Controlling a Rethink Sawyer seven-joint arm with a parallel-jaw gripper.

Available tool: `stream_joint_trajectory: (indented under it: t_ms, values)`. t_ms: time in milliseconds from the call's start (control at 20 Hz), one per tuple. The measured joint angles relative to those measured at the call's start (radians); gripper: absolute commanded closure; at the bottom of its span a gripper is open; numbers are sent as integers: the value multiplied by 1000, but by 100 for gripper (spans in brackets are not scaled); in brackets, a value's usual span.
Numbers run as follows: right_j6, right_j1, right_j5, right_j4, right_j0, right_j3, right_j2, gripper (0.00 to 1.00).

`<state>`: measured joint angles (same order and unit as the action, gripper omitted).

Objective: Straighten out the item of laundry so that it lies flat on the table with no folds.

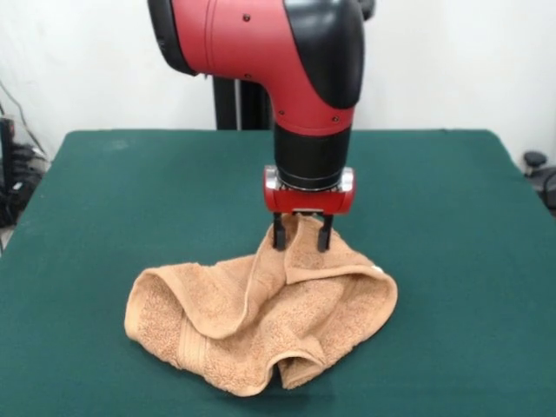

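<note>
**Gripper straddling a raised peak of the crumpled towel**

Front view. The red and black arm (287,61) descends from above to a gripper (301,236) whose two dark fingers (279,234) are spread around a raised fold of the tan-orange towel (261,321). The cloth rises to a peak between the fingers (the highest point of the fabric) and falls away in loose folds. Its remainder rests bunched on the dark green table (104,200), near the front edge and slightly left of centre. A rolled fold curves along the towel's left side; a flat woven band shows near the lower left edge. A white tag (378,270) sits at the right corner.
</note>
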<state>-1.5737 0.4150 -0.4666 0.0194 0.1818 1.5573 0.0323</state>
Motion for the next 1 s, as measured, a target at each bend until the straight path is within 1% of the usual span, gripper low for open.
stream_joint_trajectory:
  t_ms: [300, 500, 800, 1000]
  values:
    - [0, -17, 62, 0, 40, 15, -29, 0]
    - [0, -20, 68, 1, 56, 17, -41, 0]
    - [0, -20, 74, -6, 46, 16, -36, 0]
    - [0, -23, 83, -7, 12, 8, -11, 0]
